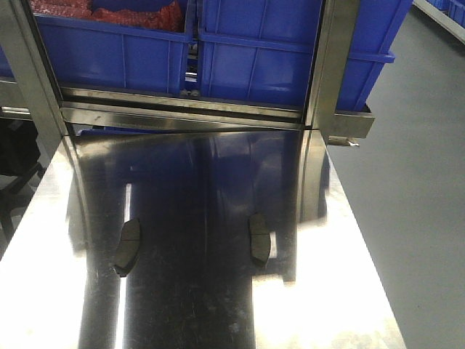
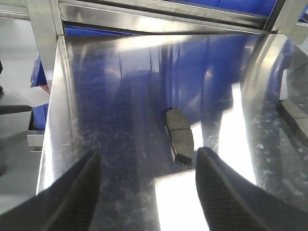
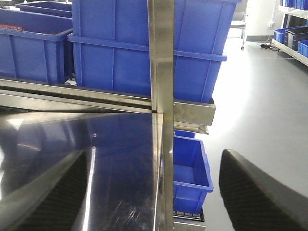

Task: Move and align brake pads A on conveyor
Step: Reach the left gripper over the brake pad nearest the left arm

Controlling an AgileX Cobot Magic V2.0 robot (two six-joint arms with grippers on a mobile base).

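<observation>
Shiny silver steel makes up the flat surface. Two small, flat, dark-grey curved brake pads lie on it. The left brake pad lies near the left side of the surface. The right brake pad lies right of the middle, well apart from the first one. Both lie flat, with their long sides pointing away from the robot.

The left end effector has two black bumpy fingers. They are spread wide and nothing is between them. It hangs above the surface. In its own view the left brake pad lies just ahead of it, closer to the finger on the right, and no finger touches the pad. A thin line runs across the middle of that pad. The right brake pad peeks in at the right edge of that view.

The right end effector is spread wide too and holds nothing. It hangs by the right edge of the surface, near a tall steel post.

Big blue plastic bins stand on a steel shelf behind the surface. One bin has red things in it. A small blue bin sits low down beside the surface, by the grey floor.
</observation>
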